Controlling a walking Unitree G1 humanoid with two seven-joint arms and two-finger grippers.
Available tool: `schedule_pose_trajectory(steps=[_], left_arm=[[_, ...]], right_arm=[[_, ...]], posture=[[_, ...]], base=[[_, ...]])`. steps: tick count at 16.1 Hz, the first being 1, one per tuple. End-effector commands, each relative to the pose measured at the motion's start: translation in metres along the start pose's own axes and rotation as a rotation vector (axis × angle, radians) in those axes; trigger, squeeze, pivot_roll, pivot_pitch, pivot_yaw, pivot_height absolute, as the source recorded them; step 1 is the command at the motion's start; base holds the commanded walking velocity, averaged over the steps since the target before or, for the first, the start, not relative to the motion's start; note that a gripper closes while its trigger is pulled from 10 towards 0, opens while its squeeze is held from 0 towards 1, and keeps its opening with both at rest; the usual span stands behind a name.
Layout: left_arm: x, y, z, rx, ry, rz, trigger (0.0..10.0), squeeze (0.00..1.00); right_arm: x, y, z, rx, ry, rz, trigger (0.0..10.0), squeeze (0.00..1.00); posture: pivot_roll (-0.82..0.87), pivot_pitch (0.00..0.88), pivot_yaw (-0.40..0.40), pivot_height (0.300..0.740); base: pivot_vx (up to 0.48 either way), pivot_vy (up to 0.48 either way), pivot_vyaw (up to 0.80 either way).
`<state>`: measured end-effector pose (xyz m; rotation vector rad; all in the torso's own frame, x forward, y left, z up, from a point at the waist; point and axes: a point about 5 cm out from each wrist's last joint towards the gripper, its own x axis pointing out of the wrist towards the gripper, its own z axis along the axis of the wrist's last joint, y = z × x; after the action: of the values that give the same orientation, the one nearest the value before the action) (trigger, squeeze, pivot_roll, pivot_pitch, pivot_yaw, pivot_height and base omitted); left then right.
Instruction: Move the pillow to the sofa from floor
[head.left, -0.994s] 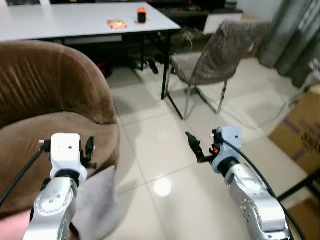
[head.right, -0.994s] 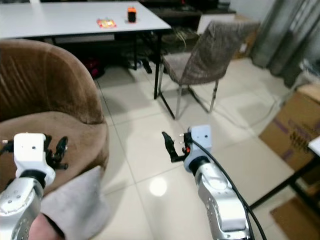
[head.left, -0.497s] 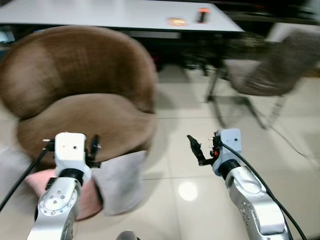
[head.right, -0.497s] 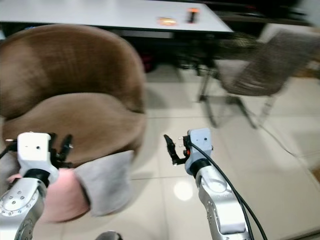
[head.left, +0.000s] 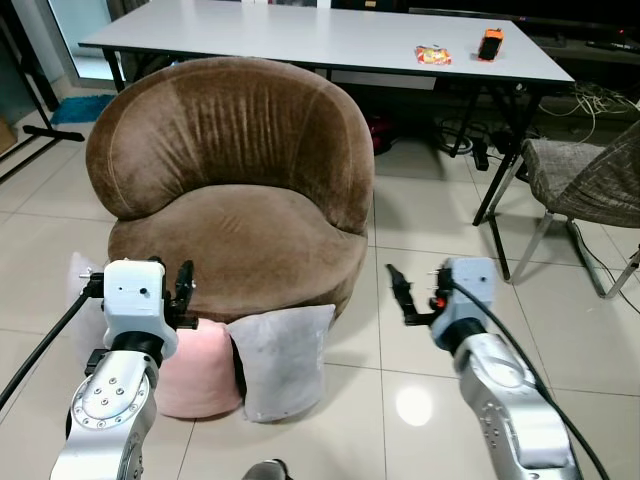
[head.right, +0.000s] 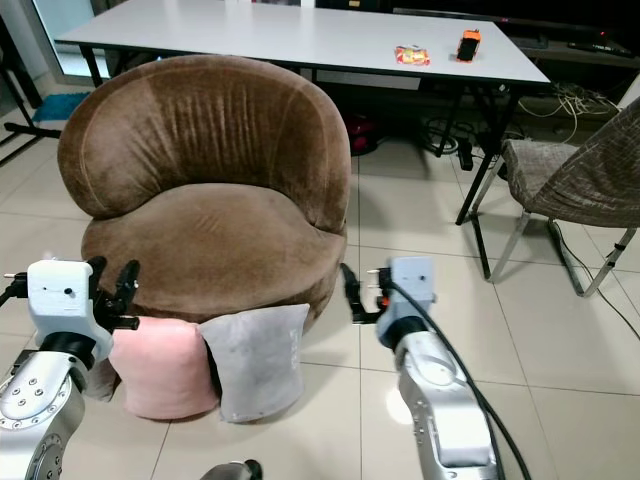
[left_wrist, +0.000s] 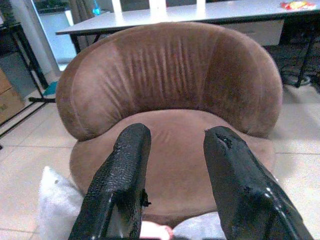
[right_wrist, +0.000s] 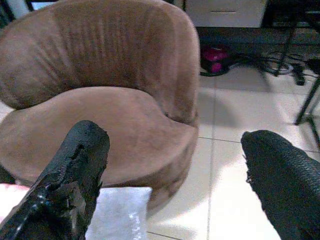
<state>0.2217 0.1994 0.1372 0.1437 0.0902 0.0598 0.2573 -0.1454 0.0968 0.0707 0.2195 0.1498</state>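
Observation:
A round brown sofa chair (head.left: 235, 200) stands in front of me. Against its front base on the tiled floor lean a pink pillow (head.right: 160, 365) and a grey pillow (head.right: 255, 360). A pale pillow (head.left: 80, 295) sits on the floor at the sofa's left side. My left gripper (left_wrist: 177, 135) is open and empty, held just above the pink pillow and pointing at the seat. My right gripper (right_wrist: 172, 135) is open wide and empty, hanging over bare tiles to the right of the grey pillow (right_wrist: 117, 210).
A long white table (head.left: 300, 35) stands behind the sofa with an orange object (head.left: 490, 43) and a snack packet (head.left: 433, 54) on it. A grey chair (head.left: 590, 180) stands at the right. Cables (head.left: 470, 140) lie under the table. Open tiled floor (head.left: 430, 230) lies right of the sofa.
The camera has swung left, bringing the sofa to the centre and the floor pillows fully into view. Both grippers keep the same open pose before me.

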Motion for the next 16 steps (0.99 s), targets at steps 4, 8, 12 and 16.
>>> schedule_pose_trajectory(steps=[4, 8, 12, 16], left_arm=[[0.001, -0.001, -0.003, -0.007, 0.012, -0.007, 10.0, 0.00], [0.000, 0.000, -0.003, -0.007, 0.012, -0.004, 10.0, 0.00], [0.000, 0.000, -0.003, -0.004, 0.012, -0.004, 10.0, 0.00], [0.000, 0.001, -0.003, -0.003, 0.011, -0.001, 10.0, 0.00]], right_arm=[[-0.001, 0.002, 0.000, -0.011, 0.019, 0.026, 10.0, 1.00], [0.002, -0.002, 0.004, -0.082, -0.012, -0.013, 10.0, 1.00], [0.005, -0.001, 0.010, -0.060, -0.044, 0.002, 10.0, 1.00], [0.008, -0.002, 0.009, -0.033, -0.029, -0.019, 10.0, 1.00]], posture=[[0.01, 0.000, -0.040, 0.740], [0.01, 0.000, -0.043, 0.740], [0.01, 0.000, -0.044, 0.740], [0.01, 0.000, -0.043, 0.740]], base=[[0.275, 0.000, 0.40], [0.279, 0.000, 0.80], [0.277, 0.000, 0.10], [0.270, 0.000, 0.00]])
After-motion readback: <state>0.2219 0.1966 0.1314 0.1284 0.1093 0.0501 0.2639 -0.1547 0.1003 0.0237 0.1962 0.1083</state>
